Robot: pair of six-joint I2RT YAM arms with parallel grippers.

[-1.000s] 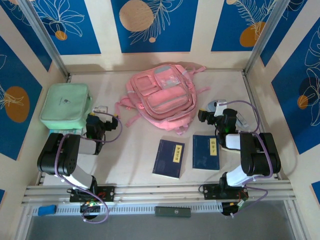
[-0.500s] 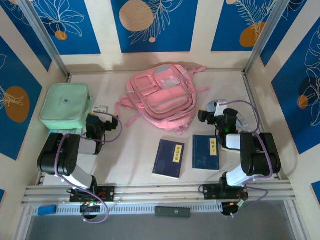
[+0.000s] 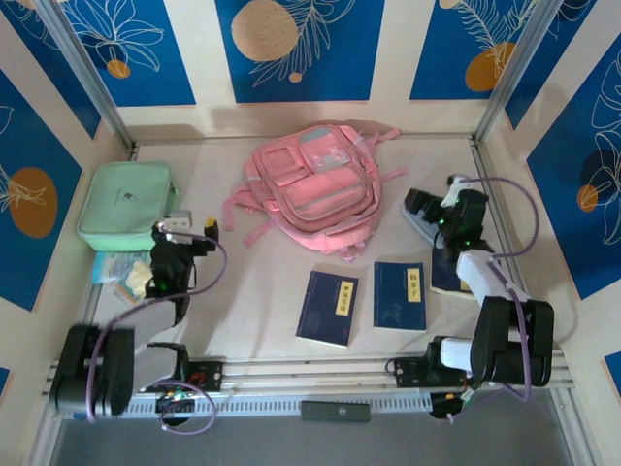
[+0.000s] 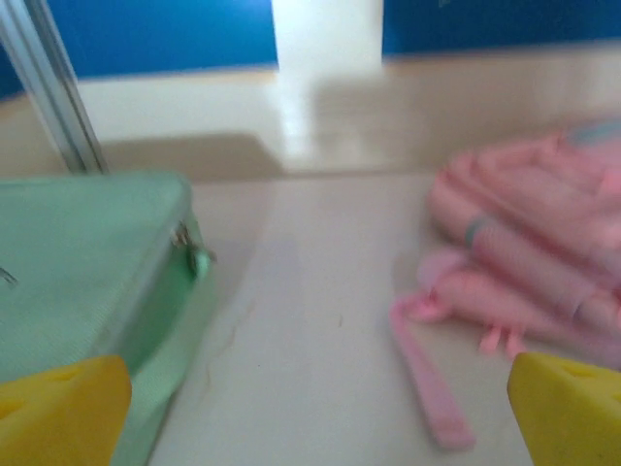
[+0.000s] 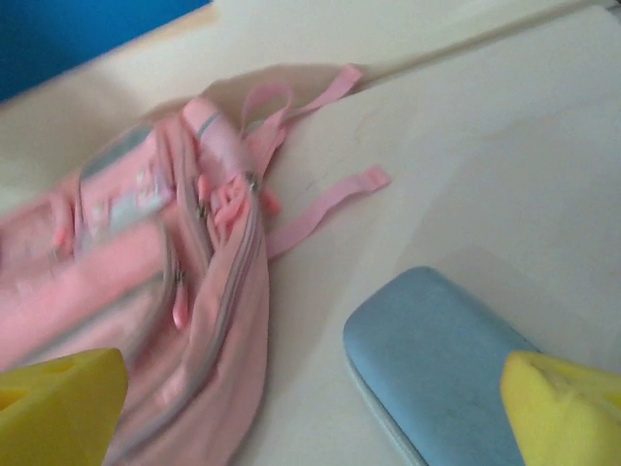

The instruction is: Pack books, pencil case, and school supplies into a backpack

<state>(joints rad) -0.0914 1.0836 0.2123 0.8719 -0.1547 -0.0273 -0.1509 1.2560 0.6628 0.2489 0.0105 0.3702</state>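
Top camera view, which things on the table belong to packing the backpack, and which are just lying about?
For the job:
pink backpack
navy book
second navy book
grey-blue pencil case

Lying about:
mint green bag
pale blue packet beside it, perhaps a school supply, too unclear to tell

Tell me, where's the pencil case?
The pencil case lies on the table, just right of the backpack; in the right wrist view it sits lower right, near the right gripper.

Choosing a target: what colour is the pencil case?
The pencil case is grey-blue; clearest in right wrist view.
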